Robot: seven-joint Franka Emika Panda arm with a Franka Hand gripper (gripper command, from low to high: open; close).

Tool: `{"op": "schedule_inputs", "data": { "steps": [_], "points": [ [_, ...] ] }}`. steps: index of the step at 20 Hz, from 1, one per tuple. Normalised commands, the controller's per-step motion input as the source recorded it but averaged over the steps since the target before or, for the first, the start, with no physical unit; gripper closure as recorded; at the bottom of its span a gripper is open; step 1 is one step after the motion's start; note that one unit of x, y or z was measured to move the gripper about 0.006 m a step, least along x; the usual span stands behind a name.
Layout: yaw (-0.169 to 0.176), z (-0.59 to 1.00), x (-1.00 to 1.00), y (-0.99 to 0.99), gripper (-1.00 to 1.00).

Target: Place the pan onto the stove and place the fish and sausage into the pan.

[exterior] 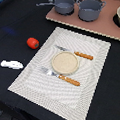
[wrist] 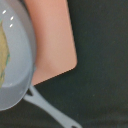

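On the dark table (exterior: 12,24), the nearest task piece is the one white fish (exterior: 12,64), lying off the striped placemat (exterior: 60,66). One round red piece (exterior: 32,43) sits a little farther back. The placemat bears one round tan plate (exterior: 64,62) between two orange-handled utensils. Farthest, the stove (exterior: 73,19) carries the pan (exterior: 64,5), with food inside, beside the larger two-handled pot (exterior: 90,10). The claw appears in neither view, so I cannot tell its state.
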Motion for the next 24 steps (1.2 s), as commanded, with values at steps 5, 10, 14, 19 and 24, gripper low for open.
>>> {"op": "schedule_inputs", "data": {
  "steps": [5, 10, 14, 19, 24],
  "points": [
    [0.0, 0.09, 0.0, -0.92, -1.0],
    [0.0, 0.02, 0.01, -0.9, -1.0],
    [0.0, 0.0, 0.01, -0.87, -1.0],
    [0.0, 0.0, 0.0, -0.79, -1.0],
    [0.002, 0.0, 0.0, -0.83, -1.0]
  ]
}}
